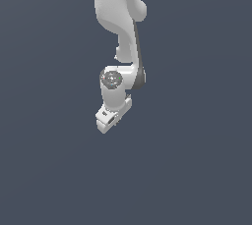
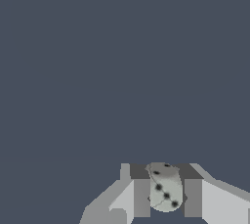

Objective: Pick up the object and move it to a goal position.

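1. Holding is what the claw [image 2: 166, 196] looks to be doing: wrist view shows its two fingers [image 2: 142, 196] closed on a small pale round object [image 2: 165, 192] w/ dark spots, one finger touching each side.
2. Object sits between the fingers, near their tips. In the exterior view it's hidden by the claw [image 1: 106, 120], so can't place it there.
3. No goal marker visible in either view; the grey surface below is plain, so can't tell how near the goal is, or whether the tabletop is close under the claw.
4. Risk: slip. Object is round and the contact patch on each finger prob. small, so a fast swing or jerk of the arm [image 1: 120, 27] could roll it out of the grip.
5. Risk: squeeze-out. If the fingers aren't centred on the ball, clamping force could push it toward the tips and off.
6. Risk: early release. Letting go high up would let a round thing roll away from the goal.
7. Count: 1 arm, 1 claw, 2 fingers, 1 object. Nothing else seen.
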`<state>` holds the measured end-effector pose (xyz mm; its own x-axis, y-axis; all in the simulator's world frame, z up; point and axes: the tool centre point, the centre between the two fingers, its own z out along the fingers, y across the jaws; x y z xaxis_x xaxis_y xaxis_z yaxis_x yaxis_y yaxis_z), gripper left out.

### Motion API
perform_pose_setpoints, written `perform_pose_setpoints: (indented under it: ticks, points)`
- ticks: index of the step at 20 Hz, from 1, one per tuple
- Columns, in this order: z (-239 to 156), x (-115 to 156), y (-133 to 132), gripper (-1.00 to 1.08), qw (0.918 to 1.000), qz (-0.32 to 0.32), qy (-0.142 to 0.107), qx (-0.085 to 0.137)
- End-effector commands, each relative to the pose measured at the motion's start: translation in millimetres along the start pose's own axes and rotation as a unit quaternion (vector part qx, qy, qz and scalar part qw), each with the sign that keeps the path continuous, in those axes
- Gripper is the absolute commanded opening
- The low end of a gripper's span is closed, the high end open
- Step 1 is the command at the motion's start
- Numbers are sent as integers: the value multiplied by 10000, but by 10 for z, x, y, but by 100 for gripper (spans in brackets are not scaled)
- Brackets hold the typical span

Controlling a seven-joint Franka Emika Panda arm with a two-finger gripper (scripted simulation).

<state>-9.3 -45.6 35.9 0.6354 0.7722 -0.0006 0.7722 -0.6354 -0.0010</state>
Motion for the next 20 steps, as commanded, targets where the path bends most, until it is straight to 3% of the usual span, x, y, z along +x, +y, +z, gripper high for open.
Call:
perform_pose_setpoints:
  ticks: [1, 20]
  points:
    - [-151, -123, 130, -100, 10000, 5, 3, -4]
    - [-1497, -1179, 1316, -100, 10000, 6, 10, -2]
